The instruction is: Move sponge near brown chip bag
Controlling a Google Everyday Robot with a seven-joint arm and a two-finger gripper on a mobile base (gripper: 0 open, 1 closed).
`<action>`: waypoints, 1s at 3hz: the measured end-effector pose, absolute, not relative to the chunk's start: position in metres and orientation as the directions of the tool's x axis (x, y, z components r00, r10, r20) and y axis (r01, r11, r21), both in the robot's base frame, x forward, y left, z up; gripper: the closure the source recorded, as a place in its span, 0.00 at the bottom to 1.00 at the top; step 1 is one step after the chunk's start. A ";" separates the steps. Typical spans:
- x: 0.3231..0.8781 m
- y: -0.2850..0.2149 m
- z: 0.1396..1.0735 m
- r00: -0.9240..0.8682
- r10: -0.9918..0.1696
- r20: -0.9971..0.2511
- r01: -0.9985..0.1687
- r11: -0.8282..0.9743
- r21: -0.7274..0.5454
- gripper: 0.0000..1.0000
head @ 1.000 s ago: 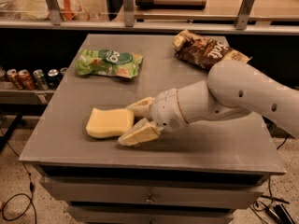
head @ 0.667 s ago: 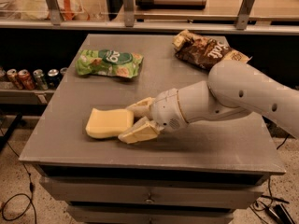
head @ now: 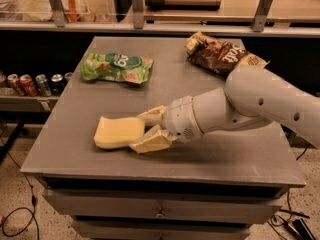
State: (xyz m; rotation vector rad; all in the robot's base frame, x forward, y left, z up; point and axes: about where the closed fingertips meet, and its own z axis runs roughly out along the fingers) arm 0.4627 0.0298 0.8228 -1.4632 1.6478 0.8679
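Observation:
The pale yellow sponge (head: 118, 132) lies near the front left of the grey table (head: 70, 149). My gripper (head: 142, 130) reaches in from the right, its two tan fingers (head: 150, 142) astride the sponge's right end and touching it. The sponge looks to rest on the table. The brown chip bag (head: 220, 55) lies at the far right of the table, well away from the sponge, partly behind my white arm (head: 250, 104).
A green snack bag (head: 116, 67) lies at the far left of the table. Soda cans (head: 30, 84) stand on a low shelf to the left. A counter with glass panels (head: 160, 4) runs behind the table. Cables (head: 15, 219) lie on the floor.

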 end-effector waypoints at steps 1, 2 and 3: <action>0.463 0.029 0.823 -0.060 -0.482 -0.874 -0.993 0.115 0.005 1.00; 0.468 0.024 0.830 -0.049 -0.490 -0.870 -0.991 0.131 -0.017 1.00; 0.480 0.006 0.838 -0.049 -0.500 -0.864 -0.983 0.177 -0.047 1.00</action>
